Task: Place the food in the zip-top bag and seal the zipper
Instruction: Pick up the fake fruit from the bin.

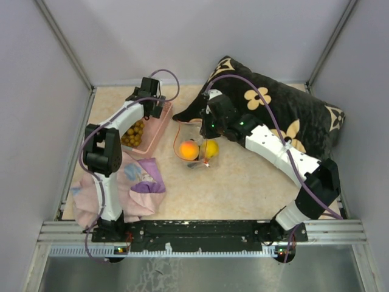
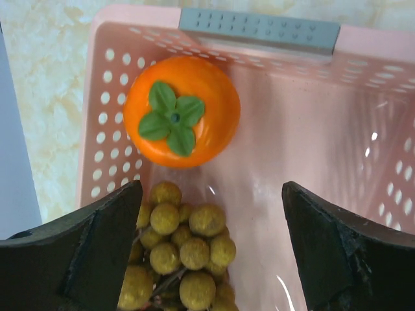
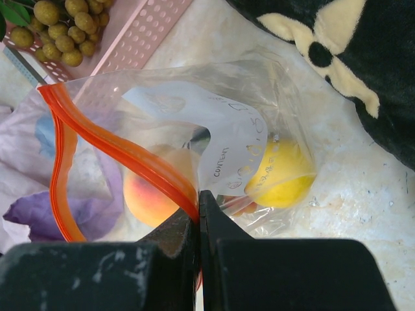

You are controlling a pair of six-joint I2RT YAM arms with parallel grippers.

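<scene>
The clear zip-top bag (image 1: 196,139) lies mid-table with its mouth open. It holds an orange-pink round fruit (image 1: 189,149) and a yellow round fruit (image 1: 210,148). My right gripper (image 1: 206,126) is shut on the orange-red zipper strip (image 3: 117,146) at the bag's rim (image 3: 259,97). The two fruits show through the plastic in the right wrist view, orange-pink (image 3: 146,197) and yellow (image 3: 282,175). My left gripper (image 2: 212,194) is open over the pink basket, above the olive-brown grape bunch (image 2: 188,253) and short of the orange persimmon (image 2: 181,111). The white slider and the purple grapes are not seen.
The pink basket (image 1: 160,129) stands at the back left, with perforated walls (image 2: 104,129) and a grey grip on its far rim (image 2: 259,29). A pink-purple cloth (image 1: 130,185) lies front left. A black flowered pillow (image 1: 285,115) fills the back right. Walls close in both sides.
</scene>
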